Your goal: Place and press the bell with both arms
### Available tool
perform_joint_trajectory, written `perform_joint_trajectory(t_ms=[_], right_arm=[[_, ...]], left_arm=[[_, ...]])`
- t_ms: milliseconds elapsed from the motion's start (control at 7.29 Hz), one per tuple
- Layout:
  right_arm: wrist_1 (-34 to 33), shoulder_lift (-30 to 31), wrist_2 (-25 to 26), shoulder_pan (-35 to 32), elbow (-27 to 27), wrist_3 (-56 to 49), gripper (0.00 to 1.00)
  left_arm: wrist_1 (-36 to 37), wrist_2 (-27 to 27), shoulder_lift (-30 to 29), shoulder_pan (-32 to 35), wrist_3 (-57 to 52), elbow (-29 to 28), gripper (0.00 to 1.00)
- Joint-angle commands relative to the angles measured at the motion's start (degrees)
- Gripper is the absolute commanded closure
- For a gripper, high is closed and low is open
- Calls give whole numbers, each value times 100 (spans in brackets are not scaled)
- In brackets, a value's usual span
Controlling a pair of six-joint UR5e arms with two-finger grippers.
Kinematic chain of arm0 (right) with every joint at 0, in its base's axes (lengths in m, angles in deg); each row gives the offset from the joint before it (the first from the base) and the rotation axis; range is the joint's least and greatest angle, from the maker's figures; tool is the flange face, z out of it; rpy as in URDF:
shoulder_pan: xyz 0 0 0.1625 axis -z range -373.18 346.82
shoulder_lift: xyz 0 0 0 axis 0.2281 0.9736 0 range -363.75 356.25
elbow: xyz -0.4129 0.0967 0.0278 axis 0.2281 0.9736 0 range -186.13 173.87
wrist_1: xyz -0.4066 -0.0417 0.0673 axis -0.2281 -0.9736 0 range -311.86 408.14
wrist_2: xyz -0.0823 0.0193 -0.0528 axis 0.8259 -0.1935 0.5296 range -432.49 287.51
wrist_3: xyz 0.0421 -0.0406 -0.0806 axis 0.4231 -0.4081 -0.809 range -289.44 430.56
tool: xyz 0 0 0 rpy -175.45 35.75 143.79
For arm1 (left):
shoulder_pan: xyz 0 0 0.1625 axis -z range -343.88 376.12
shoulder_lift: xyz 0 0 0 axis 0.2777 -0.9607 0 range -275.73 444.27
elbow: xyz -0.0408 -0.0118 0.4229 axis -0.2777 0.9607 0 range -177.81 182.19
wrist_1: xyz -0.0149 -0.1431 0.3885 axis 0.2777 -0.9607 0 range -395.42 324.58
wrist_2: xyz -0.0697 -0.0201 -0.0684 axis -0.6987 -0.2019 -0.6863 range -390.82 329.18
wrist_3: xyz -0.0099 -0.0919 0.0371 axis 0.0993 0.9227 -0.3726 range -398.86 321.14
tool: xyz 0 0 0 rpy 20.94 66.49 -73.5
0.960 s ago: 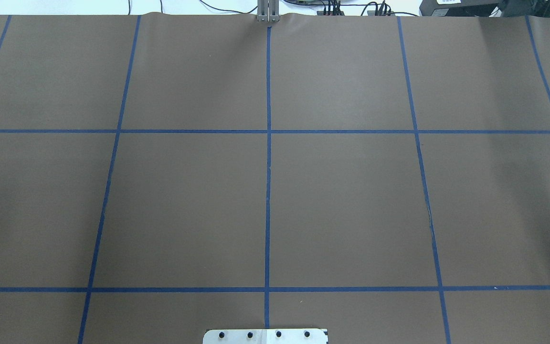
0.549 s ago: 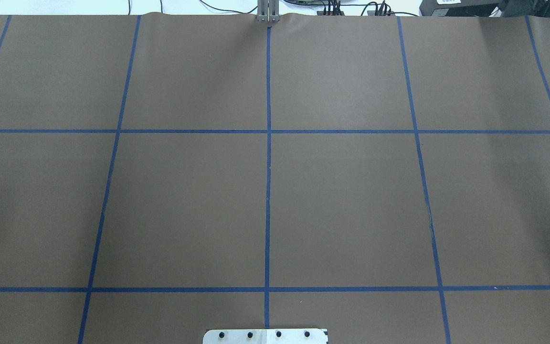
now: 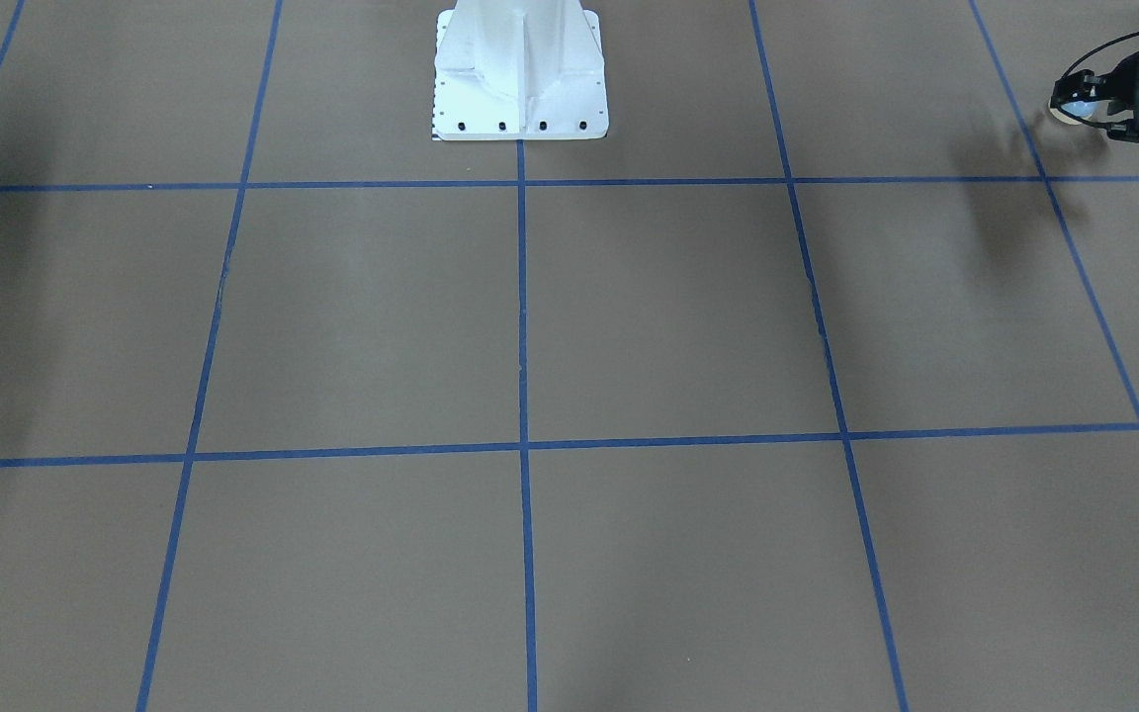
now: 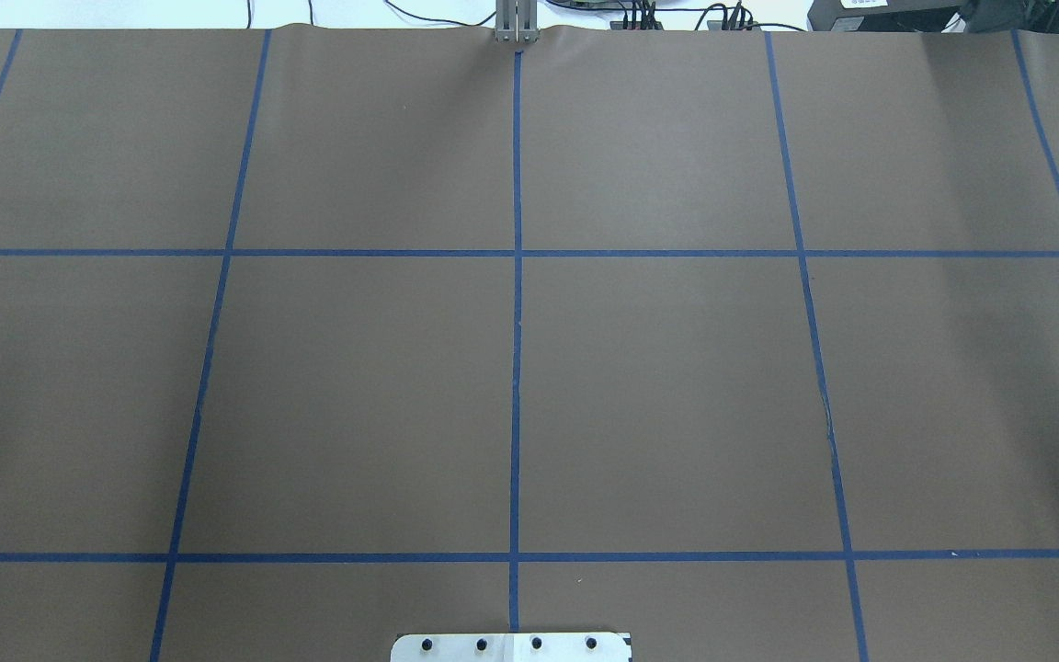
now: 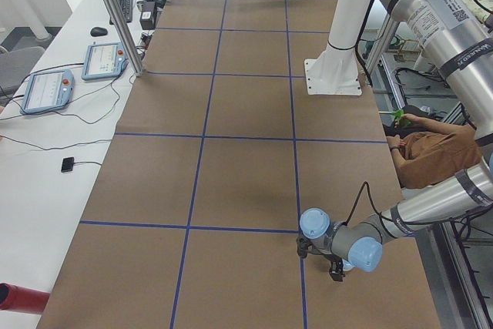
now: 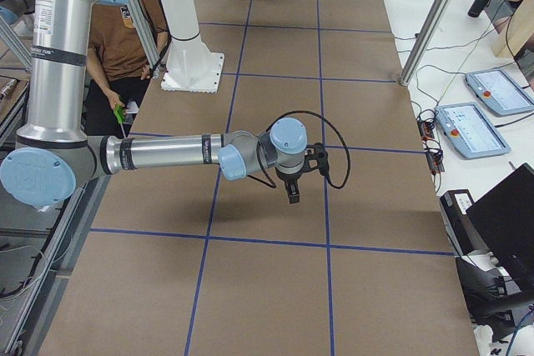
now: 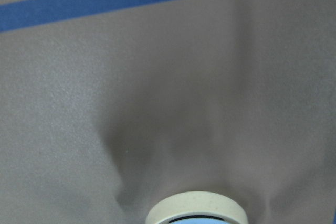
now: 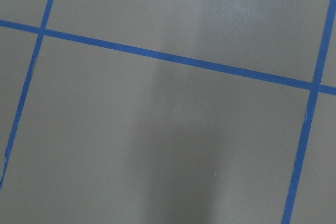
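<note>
The bell (image 3: 1070, 108) shows as a small pale-blue and cream shape under my left gripper (image 3: 1076, 105) at the far right top of the front-facing view. The gripper is open and hangs low over the brown table. The left wrist view shows only the bell's cream rim (image 7: 195, 211) at its bottom edge, below the shadows. The left gripper (image 5: 317, 254) also shows in the exterior left view. My right gripper (image 6: 294, 191) hangs over the table's middle in the exterior right view. It is open. No arm shows in the overhead view.
The brown table cover (image 4: 677, 386) carries a grid of blue tape lines (image 4: 517, 368). The white pedestal (image 3: 520, 74) stands at the robot's edge. A seated person (image 5: 431, 152) is beside the table. Tablets (image 5: 100, 59) and cables lie along the far side.
</note>
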Motion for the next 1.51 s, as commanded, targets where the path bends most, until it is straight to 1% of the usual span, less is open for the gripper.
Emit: perform_joint_trajectory(t_ms=[0,274,549,686,823,960,1097,1234,1371], right_arm=[[0,11,0,3,0,-9,0],[0,11,0,3,0,0,0],[0,11,0,3,0,0,0],[0,11,0,3,0,0,0],[9,11,0,3,0,0,0],[9,11,0,3,-17,0,0],[9,11,-9,3,-26,0,0],[9,2,0,3,-26,0,0],[9,2,9,3,-26,-9,0]], left_arm=[[-34,-4,0,-75,0,8,0],[-34,-30,-8,-137,0,8,2],[-34,-30,-9,-172,0,0,17],[-34,-30,-9,-181,0,-1,24],[-34,-30,-9,-190,0,-1,35],[-95,-48,-9,-199,9,-1,53],[-192,-222,9,-207,104,8,65],[-558,-363,79,-225,401,8,72],[-605,-538,97,-242,491,95,74]])
